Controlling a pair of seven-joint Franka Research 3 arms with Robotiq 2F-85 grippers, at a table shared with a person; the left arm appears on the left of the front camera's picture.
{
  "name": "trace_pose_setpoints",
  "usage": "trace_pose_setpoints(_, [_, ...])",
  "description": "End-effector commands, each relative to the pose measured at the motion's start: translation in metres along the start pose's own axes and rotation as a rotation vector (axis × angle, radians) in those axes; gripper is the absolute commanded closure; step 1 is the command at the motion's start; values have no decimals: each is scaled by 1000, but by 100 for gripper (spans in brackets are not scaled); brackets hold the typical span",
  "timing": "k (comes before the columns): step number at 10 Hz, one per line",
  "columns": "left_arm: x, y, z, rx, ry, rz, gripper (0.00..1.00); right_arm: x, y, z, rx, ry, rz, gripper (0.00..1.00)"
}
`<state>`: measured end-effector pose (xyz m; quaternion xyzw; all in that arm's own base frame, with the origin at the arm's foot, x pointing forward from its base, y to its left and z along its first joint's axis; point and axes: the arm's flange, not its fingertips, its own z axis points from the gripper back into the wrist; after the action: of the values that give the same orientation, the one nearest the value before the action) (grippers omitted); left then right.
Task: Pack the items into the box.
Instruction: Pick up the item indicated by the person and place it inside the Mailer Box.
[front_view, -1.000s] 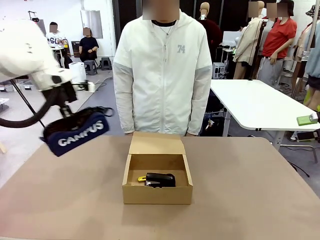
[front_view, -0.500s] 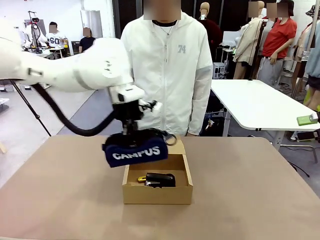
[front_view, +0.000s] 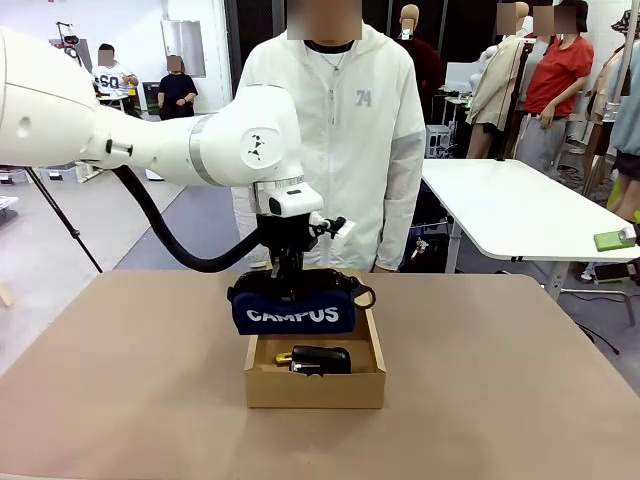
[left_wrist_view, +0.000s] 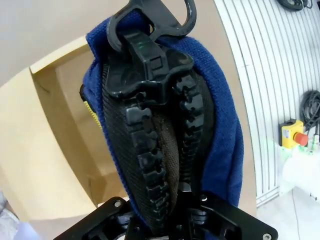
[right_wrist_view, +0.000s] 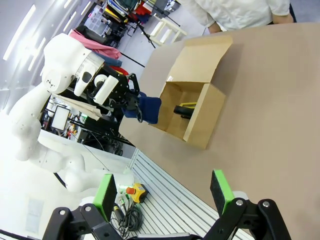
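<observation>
A navy pouch (front_view: 295, 310) lettered "CAMPUS" hangs level just above the rear half of the open cardboard box (front_view: 315, 388), with my left gripper (front_view: 288, 276) shut on its top. In the left wrist view the pouch (left_wrist_view: 222, 140) shows its black zip, and the box (left_wrist_view: 55, 145) lies beneath it. A black stapler (front_view: 324, 358) lies in the box, with the yellow end of the utility knife (front_view: 284, 357) at its left. My right gripper (right_wrist_view: 162, 195) stands open well away from the table, looking at the box (right_wrist_view: 200, 125) and the pouch (right_wrist_view: 148, 110).
A person in a white jacket (front_view: 330, 150) stands at the table's far edge, right behind the box, hands partly in sight. The box's lid flap (front_view: 312, 287) lies open toward the person. A white table (front_view: 510, 200) stands at the back right. Brown tabletop (front_view: 500, 380) surrounds the box.
My left arm has swung from the far left to the middle with the pouch in its grip, which now hangs level over the box. The box and its contents have not moved.
</observation>
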<state>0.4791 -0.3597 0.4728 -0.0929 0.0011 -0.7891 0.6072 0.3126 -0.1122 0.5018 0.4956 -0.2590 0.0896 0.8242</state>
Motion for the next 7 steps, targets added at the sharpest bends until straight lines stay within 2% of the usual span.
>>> trace_pose_setpoints(1, [4, -1, -3, -3, 8, -10, 100, 0, 0, 3, -4, 13, 17, 0])
trace_pose_setpoints(3, [20, 19, -33, -24, 44, 77, 100, 0, 0, 3, -4, 13, 17, 0])
trace_pose_setpoints(4, [25, 28, -43, 12, 7, 112, 100, 0, 0, 3, -4, 13, 17, 0])
trace_pose_setpoints(7, [33, 54, -77, 25, 68, 169, 100, 0, 0, 3, -4, 13, 17, 0])
